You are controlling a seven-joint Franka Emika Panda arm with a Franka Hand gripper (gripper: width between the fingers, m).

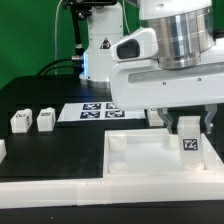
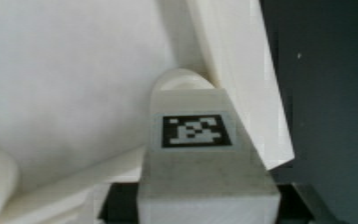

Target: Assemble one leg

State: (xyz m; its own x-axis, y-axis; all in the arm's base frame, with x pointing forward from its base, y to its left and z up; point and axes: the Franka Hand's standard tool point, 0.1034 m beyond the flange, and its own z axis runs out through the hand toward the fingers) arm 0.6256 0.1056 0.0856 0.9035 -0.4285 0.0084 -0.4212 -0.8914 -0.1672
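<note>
While clamped in the pincer (image 1: 191, 127), the leg (image 1: 190, 146) is judged light, rigid and slick, best held across its flat faces.

Bright, even light from above; both pics low-res, soft. Exterior view: sheen on arm's metal cuff (image 1: 185, 35) upper right, faint shadow on tray (image 1: 140, 165) beneath. Wrist view: leg (image 2: 197, 150) close-up, blurry.

Exterior view looks low across table (image 1: 40, 95); wrist close-up; both show the leg (image 2: 197, 165).
</note>
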